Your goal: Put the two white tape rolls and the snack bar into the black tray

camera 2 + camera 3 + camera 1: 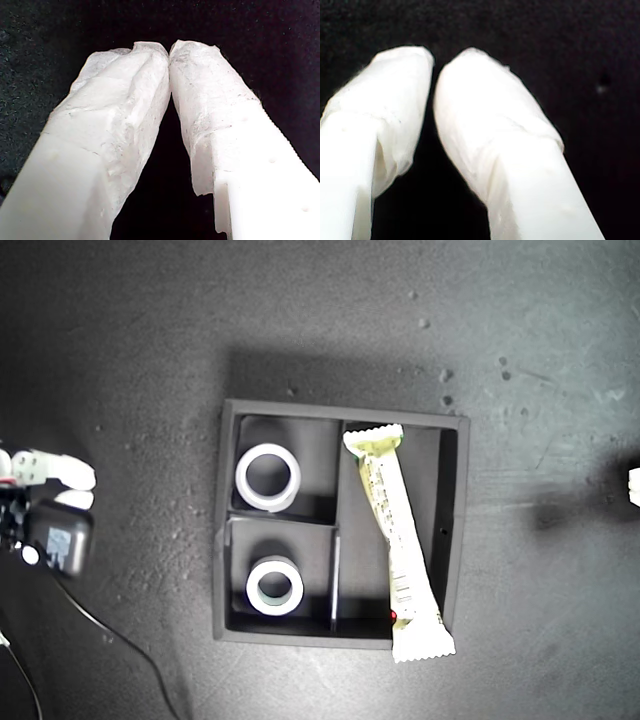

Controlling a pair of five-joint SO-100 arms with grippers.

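Both grippers empty, tips together over dark tabletop: my first gripper [169, 50] touching at the tips, my second gripper [434, 67] nearly so.
Black tray [228, 520] mid-table; snack bar [396, 540] slanted in long compartment, one end over the wall; plain tape roll [268, 477] and grey-rimmed tape roll [275, 586] in separate small compartments.

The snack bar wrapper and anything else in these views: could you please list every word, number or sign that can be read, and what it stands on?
None can be read.
Snack bar: dark print runs along the wrapper, with a small red mark near one end, too small and blurred to read.
Two tape rolls, black tray: no text visible.
Both wrist views: no text.
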